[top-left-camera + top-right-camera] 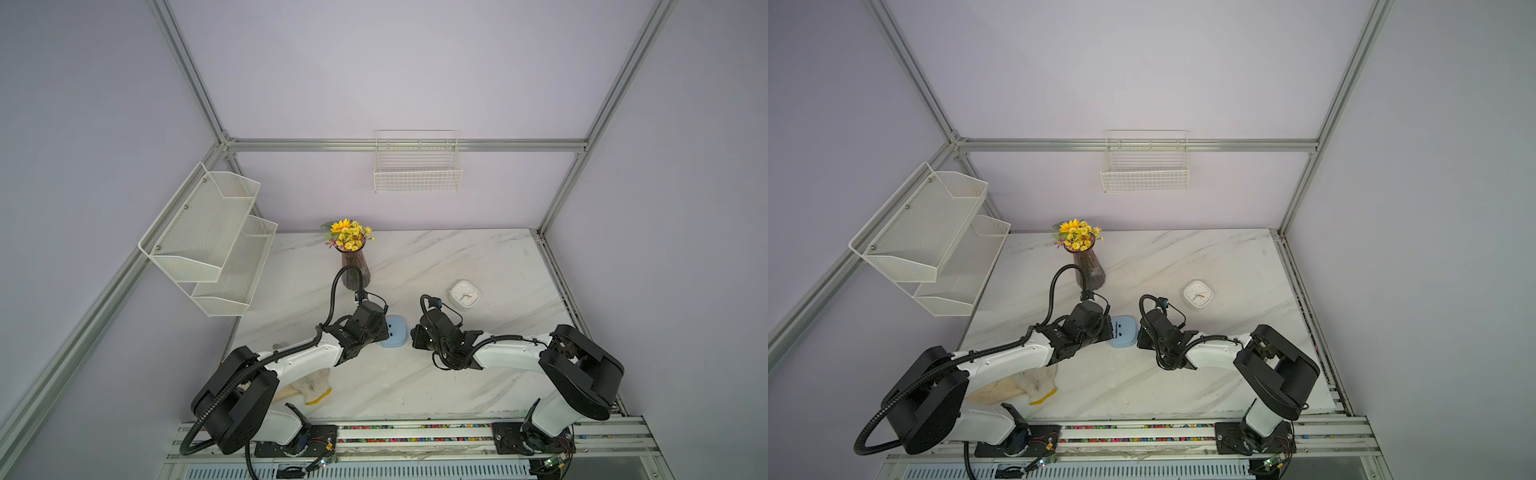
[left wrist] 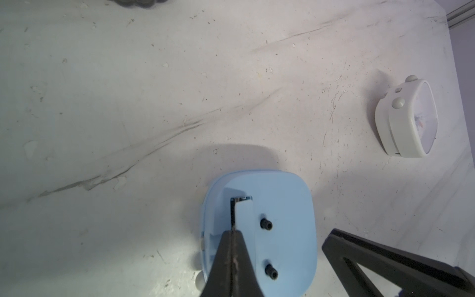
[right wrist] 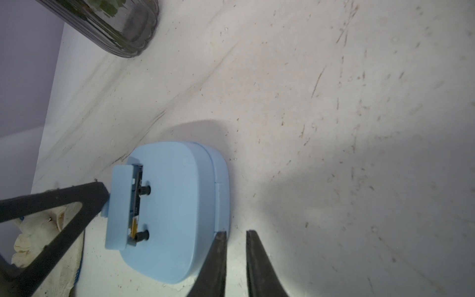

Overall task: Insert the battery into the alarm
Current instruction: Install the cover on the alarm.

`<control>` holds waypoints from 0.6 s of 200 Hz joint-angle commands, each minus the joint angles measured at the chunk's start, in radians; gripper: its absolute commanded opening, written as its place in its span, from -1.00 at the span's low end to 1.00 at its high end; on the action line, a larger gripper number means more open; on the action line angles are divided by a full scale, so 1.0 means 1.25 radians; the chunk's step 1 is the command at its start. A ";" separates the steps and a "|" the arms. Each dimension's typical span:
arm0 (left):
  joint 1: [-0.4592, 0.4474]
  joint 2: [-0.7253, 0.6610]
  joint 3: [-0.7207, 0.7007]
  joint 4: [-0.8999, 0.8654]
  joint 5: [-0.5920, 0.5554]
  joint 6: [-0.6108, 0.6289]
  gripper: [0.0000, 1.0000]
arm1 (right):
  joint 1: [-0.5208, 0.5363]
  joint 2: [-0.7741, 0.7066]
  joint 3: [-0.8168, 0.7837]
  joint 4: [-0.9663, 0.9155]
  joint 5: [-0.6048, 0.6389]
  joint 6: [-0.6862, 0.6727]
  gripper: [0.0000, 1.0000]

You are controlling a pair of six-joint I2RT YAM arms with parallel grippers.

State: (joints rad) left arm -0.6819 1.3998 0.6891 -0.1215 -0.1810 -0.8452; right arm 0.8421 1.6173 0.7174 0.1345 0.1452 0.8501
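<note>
The light-blue alarm [image 1: 394, 332] [image 1: 1124, 331] lies face down between both arms, its back with two black knobs [image 2: 266, 224] facing up. Its blue battery cover [image 3: 119, 205] sits slightly ajar. In the slit beside the cover a dark battery with a yellow end [image 3: 135, 221] shows, mostly hidden. My left gripper [image 2: 232, 232] is shut, with its tips resting at the cover's edge. My right gripper [image 3: 236, 232] stands slightly open and holds nothing. Its fingers [image 3: 220, 239] are just short of the alarm's rim on the opposite side.
A white square clock [image 1: 464, 295] [image 2: 406, 118] lies on the marble table [image 1: 478, 374] behind the right arm. A dark vase of yellow flowers [image 1: 354, 266] stands behind the left wrist. A cloth glove [image 1: 309, 386] lies under the left arm. Wire baskets [image 1: 417, 174] hang on the walls.
</note>
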 commanded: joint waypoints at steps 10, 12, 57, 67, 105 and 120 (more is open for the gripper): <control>-0.010 -0.014 0.017 -0.001 -0.024 0.002 -1.00 | -0.002 0.013 0.022 -0.006 0.015 0.011 -0.62; -0.010 -0.012 0.018 -0.001 -0.025 0.003 -1.00 | -0.003 0.013 0.022 -0.006 0.015 0.011 -0.62; -0.010 0.003 0.021 -0.001 -0.048 0.003 -1.00 | -0.002 0.015 0.024 -0.008 0.013 0.011 -0.62; -0.010 0.023 0.022 -0.002 -0.053 0.007 -1.00 | -0.002 0.014 0.026 -0.008 0.013 0.011 -0.62; -0.010 0.029 0.025 0.005 -0.068 0.004 -1.00 | -0.003 0.017 0.025 -0.008 0.012 0.012 -0.62; -0.010 0.031 0.026 0.011 -0.063 0.001 -1.00 | -0.002 0.019 0.026 -0.008 0.010 0.012 -0.62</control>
State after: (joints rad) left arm -0.6907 1.4361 0.6991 -0.1242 -0.2325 -0.8452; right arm 0.8421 1.6295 0.7219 0.1307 0.1448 0.8516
